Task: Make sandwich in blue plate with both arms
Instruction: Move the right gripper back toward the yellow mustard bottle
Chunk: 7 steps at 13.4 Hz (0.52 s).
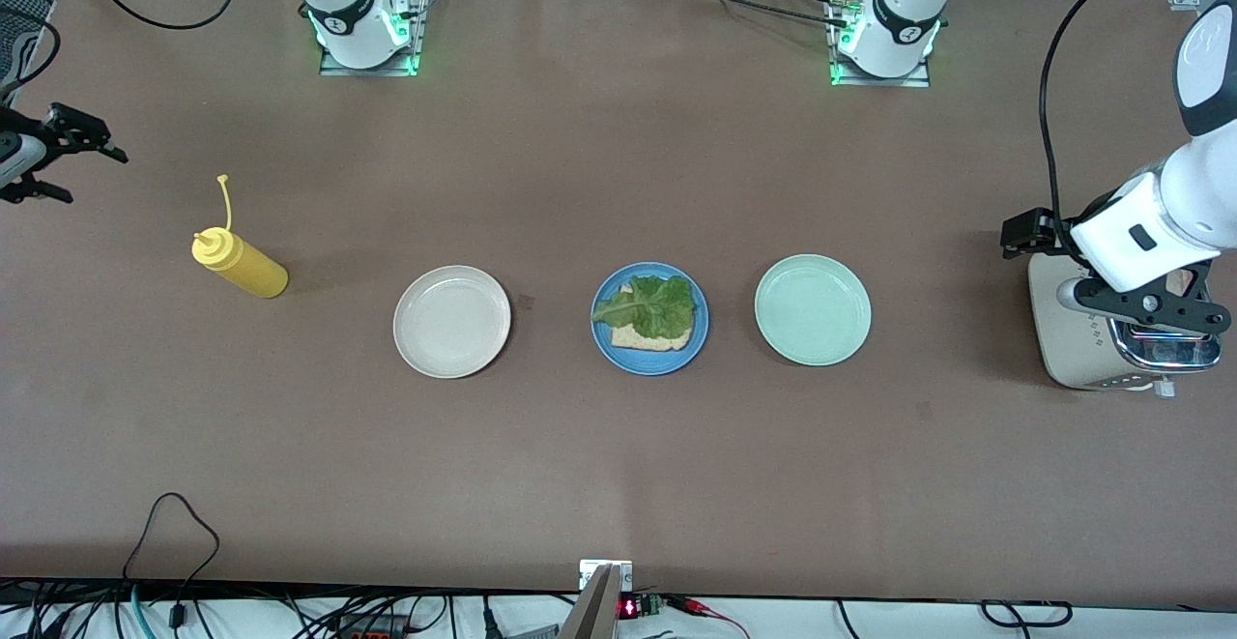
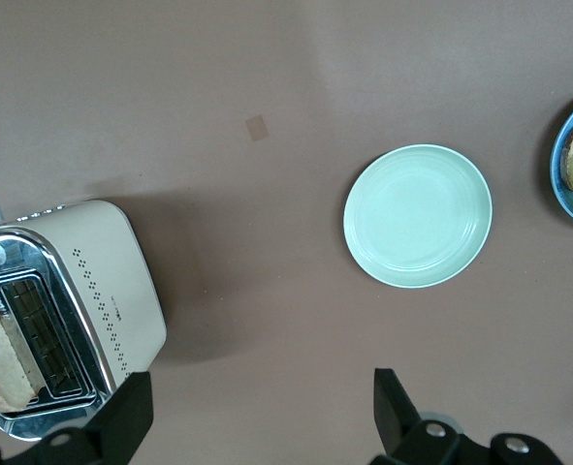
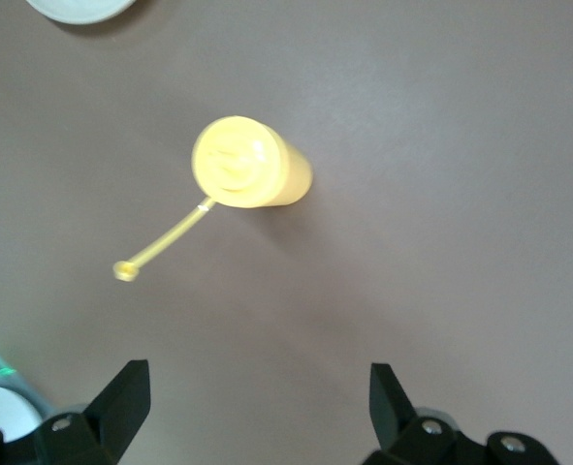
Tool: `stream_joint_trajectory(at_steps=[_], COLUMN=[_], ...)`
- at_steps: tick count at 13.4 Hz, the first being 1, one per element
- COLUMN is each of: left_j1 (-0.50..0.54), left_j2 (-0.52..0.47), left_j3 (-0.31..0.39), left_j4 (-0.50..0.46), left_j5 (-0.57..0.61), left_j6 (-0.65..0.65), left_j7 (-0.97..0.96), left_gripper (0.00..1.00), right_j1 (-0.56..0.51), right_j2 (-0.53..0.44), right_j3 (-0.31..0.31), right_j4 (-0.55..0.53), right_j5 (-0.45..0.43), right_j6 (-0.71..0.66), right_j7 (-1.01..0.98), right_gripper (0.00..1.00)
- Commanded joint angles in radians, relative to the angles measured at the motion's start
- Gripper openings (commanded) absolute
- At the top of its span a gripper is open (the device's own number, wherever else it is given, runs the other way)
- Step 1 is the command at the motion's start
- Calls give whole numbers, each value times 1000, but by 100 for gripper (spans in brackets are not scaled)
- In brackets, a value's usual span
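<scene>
While only half built, sandwich (image 1: 651, 314) sits on blue plate (image 1: 649, 318) mid-table: one toasted bread slice (image 1: 647, 334) flat on the plate, ruffled lettuce (image 1: 653, 305) spread over most of it, no top slice. Leaf tip pokes toward the plate's rim on the right arm's side. Seen too at the edge of the left wrist view, a sliver of plate, bread and leaf.

Flanked by two bare plates in a row: cream plate (image 1: 451, 321) toward the right arm's end, mint plate (image 1: 813, 309) toward the left arm's end, each apart from the blue one.

Farther toward the left arm's end, toaster (image 1: 1087, 341), beige with chrome top, standing at the table's edge. One bread slice in toaster slot (image 2: 3, 360), visible in the left wrist view. Left gripper (image 1: 1165, 283) hangs over the toaster, fingers spread wide with nothing between them; in its own view the finger pads (image 2: 126, 417) stand well apart, framing bare table beside the toaster.

Toward the right arm's end, yellow bottle (image 1: 239, 265), cap off and dangling on its tether, standing well apart from the cream plate. Right gripper (image 1: 68, 160) held up at the table's edge near the bottle, fingers parted, holding nothing; in its wrist view (image 3: 257, 412) both fingers wide apart with the bottle seen from above.
</scene>
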Motion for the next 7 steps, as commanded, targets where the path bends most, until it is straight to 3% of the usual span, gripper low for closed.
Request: stream_joint_trajectory(at_steps=[1, 3, 7], left_j1=[3, 3, 3], left_j2=[14, 14, 14], left_j3=[-5, -5, -5], left_j4=[33, 33, 33], left_j5=[-13, -13, -13], left_j6=[-17, -17, -17], left_j7=[-1, -1, -1], left_gripper=[100, 100, 100], right_j1=[-47, -50, -111], right_j2=[78, 149, 314], right_j3=[-21, -55, -58], right_j4=[9, 23, 86], right_j5=[136, 272, 536], right_j6=[39, 62, 53], right_j7=[-254, -456, -863], right_gripper=[100, 100, 100])
